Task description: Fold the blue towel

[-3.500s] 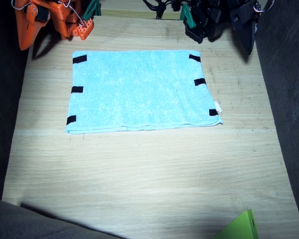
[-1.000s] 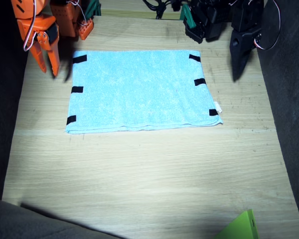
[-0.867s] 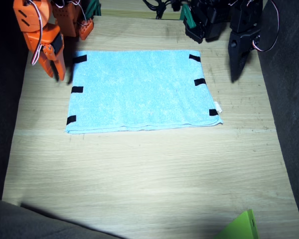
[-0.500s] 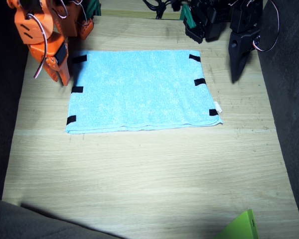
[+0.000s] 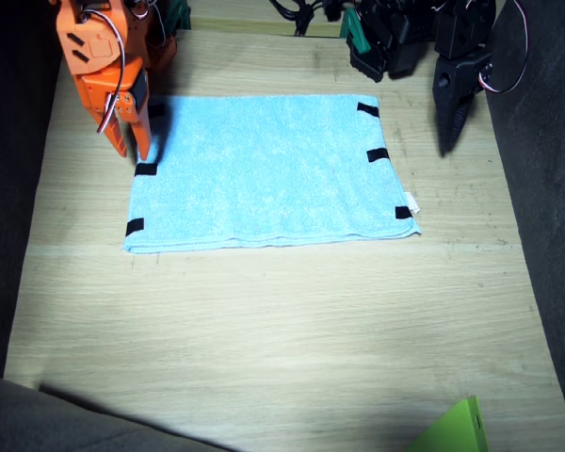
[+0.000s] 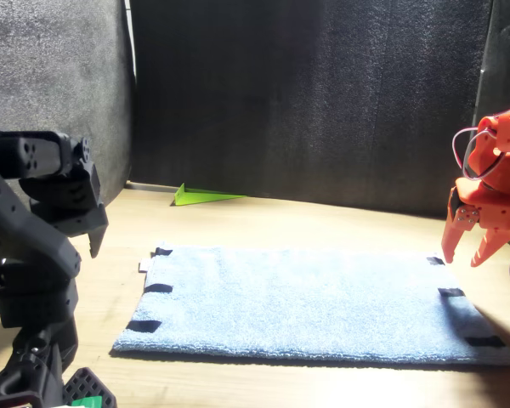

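Observation:
The blue towel (image 5: 268,169) lies flat on the wooden table, with black strips along its two short edges and a small white tag (image 5: 411,201) at one corner. My right gripper (image 5: 130,146), orange, hangs open with its fingers pointing down over the towel's edge, between the far and middle strips. In the front view the right gripper (image 6: 461,255) hovers a little above the towel (image 6: 306,302), touching nothing. My left gripper (image 5: 447,132), black, hangs beside the opposite short edge, off the cloth; it looks shut and empty. The left gripper (image 6: 93,246) also shows a single point in the front view.
A green wedge (image 5: 457,428) lies at the table's near corner, and the same green wedge (image 6: 204,197) shows against the dark wall in the front view. Dark walls close both sides. Arm bases and cables (image 5: 377,38) crowd the far edge.
My right arm has swung from outside the table's side in over the towel's edge, near the middle strip. The left gripper has also moved, nearer the camera and a little inward. The towel lies as before.

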You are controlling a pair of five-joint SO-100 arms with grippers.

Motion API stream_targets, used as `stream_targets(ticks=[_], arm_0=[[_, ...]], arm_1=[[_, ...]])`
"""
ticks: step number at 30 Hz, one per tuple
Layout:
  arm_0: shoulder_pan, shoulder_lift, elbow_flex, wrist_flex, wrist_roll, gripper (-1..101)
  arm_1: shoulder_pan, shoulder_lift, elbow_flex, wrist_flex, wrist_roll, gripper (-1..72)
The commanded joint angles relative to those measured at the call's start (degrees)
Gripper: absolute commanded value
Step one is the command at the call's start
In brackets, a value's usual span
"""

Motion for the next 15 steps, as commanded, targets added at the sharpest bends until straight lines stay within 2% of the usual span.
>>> stream_targets(ticks=[1,6,15], arm_0=[[1.0,1.8,0.5,-0.1,0.4,12],[1.1,0.5,-0.2,-0.2,0.3,12],[1.4,-2.4,-1.9,0.0,0.1,12]], arm_1=[[0.4,2.6,4.6,-7.1,-0.2,17.7],[0.1,0.4,5.6,-8.5,-0.6,17.9],[0.2,-6.9,-2.4,-1.1,0.0,17.8]])
